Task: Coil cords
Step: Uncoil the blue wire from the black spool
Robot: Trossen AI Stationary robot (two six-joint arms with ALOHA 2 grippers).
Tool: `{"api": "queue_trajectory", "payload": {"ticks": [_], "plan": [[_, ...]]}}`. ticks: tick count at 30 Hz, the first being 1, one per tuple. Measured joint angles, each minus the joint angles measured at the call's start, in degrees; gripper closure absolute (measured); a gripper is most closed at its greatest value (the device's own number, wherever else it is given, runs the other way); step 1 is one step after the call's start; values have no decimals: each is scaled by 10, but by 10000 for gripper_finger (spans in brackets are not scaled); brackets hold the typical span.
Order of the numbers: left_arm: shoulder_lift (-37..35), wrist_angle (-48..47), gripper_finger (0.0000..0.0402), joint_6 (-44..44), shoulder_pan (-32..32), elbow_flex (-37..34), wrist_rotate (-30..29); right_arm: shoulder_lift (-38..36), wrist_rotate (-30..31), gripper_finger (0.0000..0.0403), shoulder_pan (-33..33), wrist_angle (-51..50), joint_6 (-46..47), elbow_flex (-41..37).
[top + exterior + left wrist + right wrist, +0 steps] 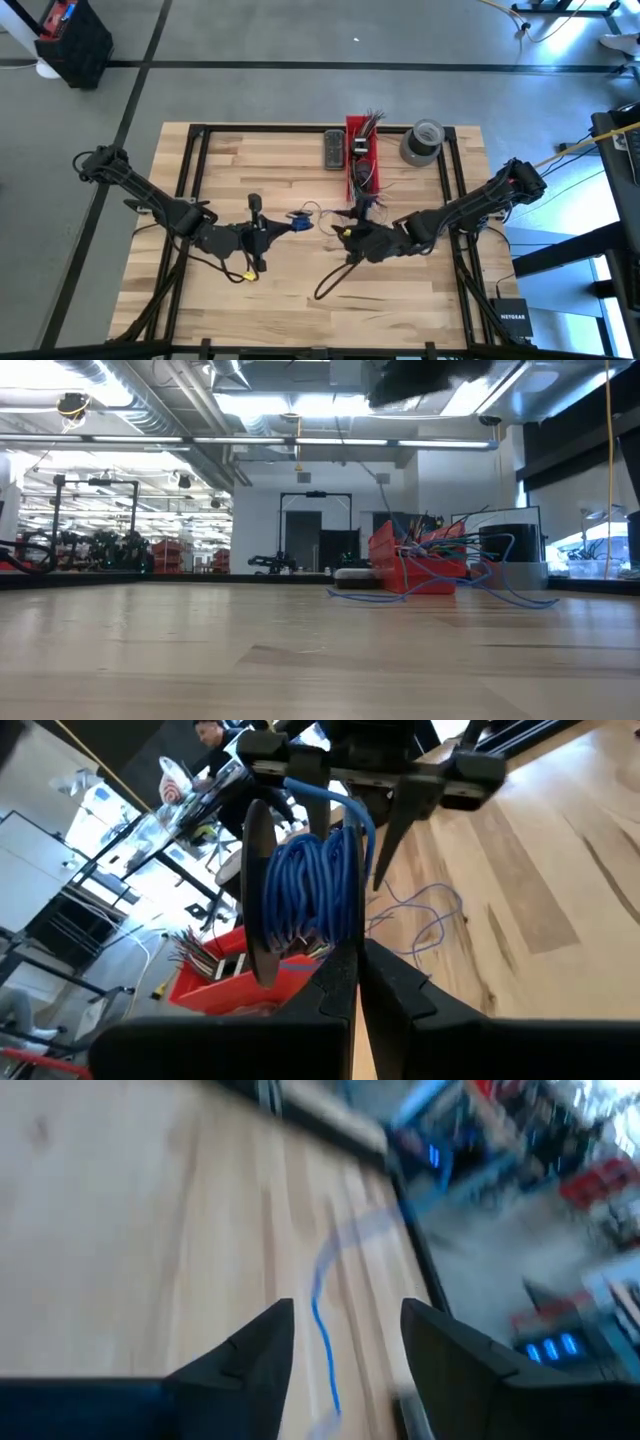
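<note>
The left pincer (285,224) was clamped on a spool (262,890) wound with blue cord (310,890) near the middle of the surface (200,160). The right pincer (345,1342) stood apart, a loose blue strand (325,1340) between its fingers. More cords (500,592) trailed by the red bin (360,150) near the far edge.

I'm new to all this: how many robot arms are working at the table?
2. The left gripper is left of the table's middle, the right gripper just right of it.

A red bin (360,150) of wire ends sits between a grey tape roll (422,141) and a dark box (334,149) — all at the table's (240,160) far edge.
</note>
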Motion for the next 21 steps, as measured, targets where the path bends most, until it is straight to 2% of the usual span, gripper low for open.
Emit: {"api": "queue_trajectory", "payload": {"ticks": [3, 6, 8, 11, 13, 18, 21], "plan": [[0, -1, 396, 1, 0, 0, 0, 0, -26, 220, -14, 141, -47, -29], [0, -1, 396, 3, 1, 0, 0, 0, -44, 224, -42, 194, -43, -44], [0, -1, 396, 3, 1, 0, 0, 0, -84, 225, -61, 205, -19, -50], [0, -1, 396, 3, 1, 0, 0, 1, -175, 226, -86, 206, 12, -54], [0, -2, 396, 3, 1, 0, 0, 4, -204, 226, -97, 208, 25, -56], [0, -2, 396, 3, 2, 0, 0, 4, -218, 228, -108, 210, 28, -56], [0, -2, 396, 3, 2, 0, 0, 4, -209, 248, -106, 210, 25, -56]]}}
